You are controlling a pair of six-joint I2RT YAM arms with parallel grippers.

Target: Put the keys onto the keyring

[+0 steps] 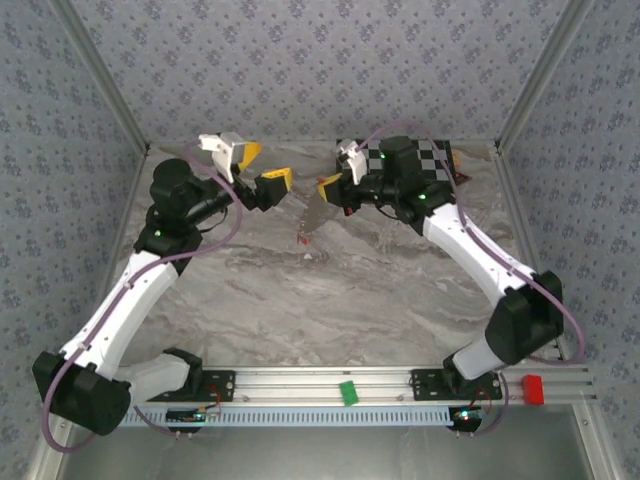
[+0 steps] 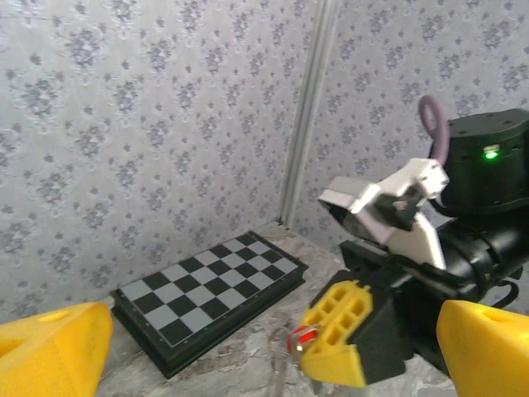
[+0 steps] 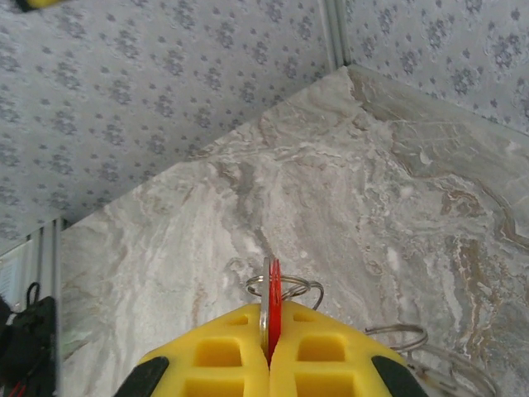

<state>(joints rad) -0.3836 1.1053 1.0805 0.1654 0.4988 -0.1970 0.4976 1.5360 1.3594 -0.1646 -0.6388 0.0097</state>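
A chessboard (image 2: 211, 289) lies in the far right corner of the tabletop (image 1: 340, 300). A green block (image 1: 348, 392) and a red block (image 1: 533, 388) sit apart on the near rail (image 1: 400, 378).

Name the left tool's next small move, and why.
Probably lower the open left tool toward the red hanging end of the keyring; the right tool is shut on the key, so only the left is free.

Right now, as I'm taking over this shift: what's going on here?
The right gripper has its jaws shut on a red-headed key, with the wire keyring at its head, above the marble table. The left gripper faces it, jaws wide open, holding nothing. Whether the key is threaded on, I cannot tell.
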